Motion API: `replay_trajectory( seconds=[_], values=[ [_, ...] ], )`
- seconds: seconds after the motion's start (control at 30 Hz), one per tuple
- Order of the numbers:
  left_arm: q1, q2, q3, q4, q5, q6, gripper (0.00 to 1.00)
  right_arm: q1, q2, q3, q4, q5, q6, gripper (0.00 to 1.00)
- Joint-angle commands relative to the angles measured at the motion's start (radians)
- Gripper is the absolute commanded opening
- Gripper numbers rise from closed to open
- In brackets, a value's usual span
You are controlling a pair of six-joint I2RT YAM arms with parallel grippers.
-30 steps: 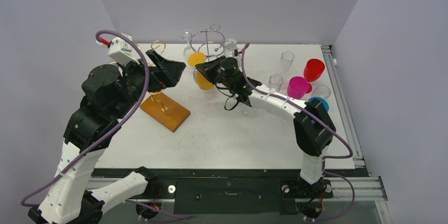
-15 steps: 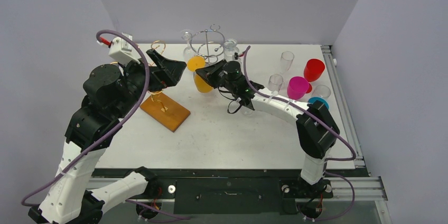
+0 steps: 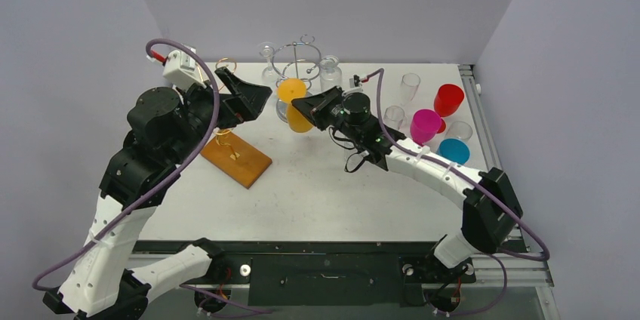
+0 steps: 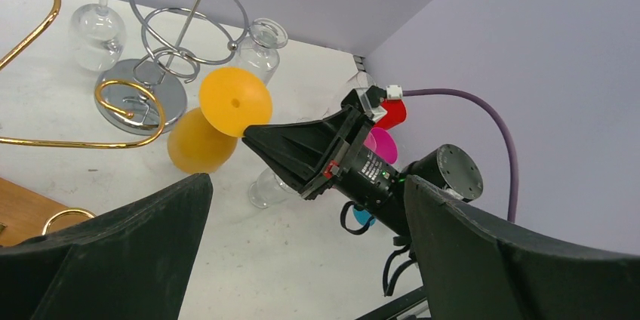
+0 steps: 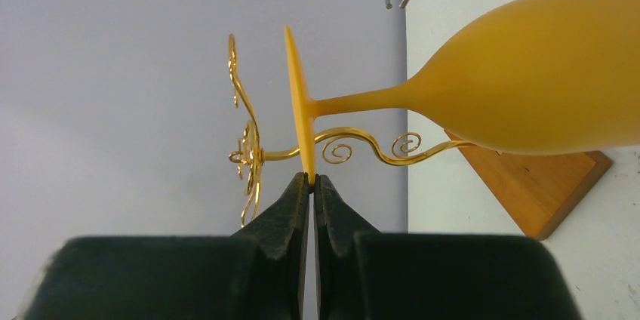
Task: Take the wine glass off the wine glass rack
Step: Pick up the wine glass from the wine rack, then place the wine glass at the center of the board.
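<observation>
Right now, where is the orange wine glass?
The orange wine glass is mid-back in the top view, its foot pinched by the right gripper, just in front of the chrome wire rack and right of the wooden base.

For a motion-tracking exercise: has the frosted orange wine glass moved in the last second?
Yes. The frosted orange wine glass has shifted slightly to the right in the top view, away from the fixed rectangular wooden rack base.
</observation>
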Motion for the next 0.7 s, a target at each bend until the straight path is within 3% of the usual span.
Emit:
replay_trajectory(
  seconds=[0.0, 0.33, 0.53, 0.67],
  values=[
    [0.007, 0.001, 0.009, 0.068, 0.027, -0.014, 0.96, 0.008, -0.106, -0.041, 0.023, 0.000, -0.030, 0.00],
    [0.006, 0.012, -0.034, 0.206, 0.122, -0.048, 0.96, -0.102, -0.300, -0.049, -0.084, -0.059, -0.073, 0.00],
    [0.002, 0.035, -0.126, 0.406, 0.241, -0.117, 0.99, -0.203, -0.423, -0.012, -0.144, -0.131, -0.049, 0.00],
    [-0.008, 0.065, -0.205, 0.583, 0.291, -0.172, 0.90, -0.306, -0.482, 0.022, -0.146, -0.186, 0.009, 0.00]
  ],
)
